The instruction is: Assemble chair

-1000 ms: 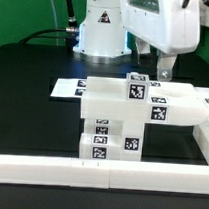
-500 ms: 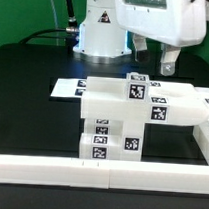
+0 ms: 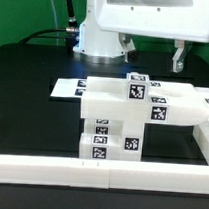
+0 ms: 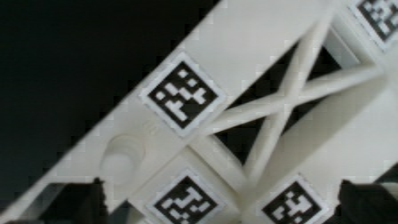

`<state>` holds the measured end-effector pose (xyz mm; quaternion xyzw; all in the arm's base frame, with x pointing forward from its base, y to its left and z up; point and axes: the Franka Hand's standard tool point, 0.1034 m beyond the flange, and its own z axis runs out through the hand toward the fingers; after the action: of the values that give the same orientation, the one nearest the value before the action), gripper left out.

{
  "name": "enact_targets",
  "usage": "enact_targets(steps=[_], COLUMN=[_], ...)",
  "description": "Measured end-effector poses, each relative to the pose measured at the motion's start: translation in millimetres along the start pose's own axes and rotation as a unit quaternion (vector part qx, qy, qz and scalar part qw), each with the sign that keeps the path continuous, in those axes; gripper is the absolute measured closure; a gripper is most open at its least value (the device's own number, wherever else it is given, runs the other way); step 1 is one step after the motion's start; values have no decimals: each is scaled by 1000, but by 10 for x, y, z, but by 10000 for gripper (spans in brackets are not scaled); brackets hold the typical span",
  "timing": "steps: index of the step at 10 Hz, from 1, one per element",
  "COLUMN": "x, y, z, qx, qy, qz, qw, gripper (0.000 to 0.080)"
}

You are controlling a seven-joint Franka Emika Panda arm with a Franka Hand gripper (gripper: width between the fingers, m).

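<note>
So quick rundown: the chair (image 3: pixel 132 106) is a chunky matte white stack of blocks sitting mid-scene on the black tabletop (image 3: pixel 32 118). It's tucked into the corner of the long white border rail (image 3: pixel 38 170), which runs along the near edge and turns up the exterior view's right. The lowest block looks like it's right against that rail.

Label-wise, all I can make out are the square black-and-white tags (image 3: pixel 136 91) stuck on several faces. They're just patterns, and I can't read any of them as text. The marker board (image 3: pixel 63 87) lies flat behind the chair toward the exterior view's left, and it carries the same sort of squares.

The fingers (image 3: pixel 176 59) are spread well apart with nothing between them. They hang over the top of the chair without touching it, under the wide white hand body.

The wrist view is super close and blurry. It shows the white X-braced frame (image 4: pixel 285 100) with four of those tags on it, and black tabletop beyond it.

As for the room, the white robot base (image 3: pixel 97 37) stands at the back with a dark cable (image 3: pixel 64 10) beside it. A green backdrop (image 3: pixel 18 12) shows behind all that.
</note>
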<state>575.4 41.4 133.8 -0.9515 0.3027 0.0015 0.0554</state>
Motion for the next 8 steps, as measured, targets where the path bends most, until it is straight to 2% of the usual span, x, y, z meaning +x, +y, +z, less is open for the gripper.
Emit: enact_targets(steps=[4, 5, 6, 8], x=[15, 15, 11, -15], y=[24, 38, 59, 42], z=[4, 4, -3, -3], qx=[-1, -8, -24, -34], qy=[4, 4, 3, 1], qz=[-105, -162, -246, -325], qw=[995, 987, 969, 945], gripper=[151, 151, 151, 151])
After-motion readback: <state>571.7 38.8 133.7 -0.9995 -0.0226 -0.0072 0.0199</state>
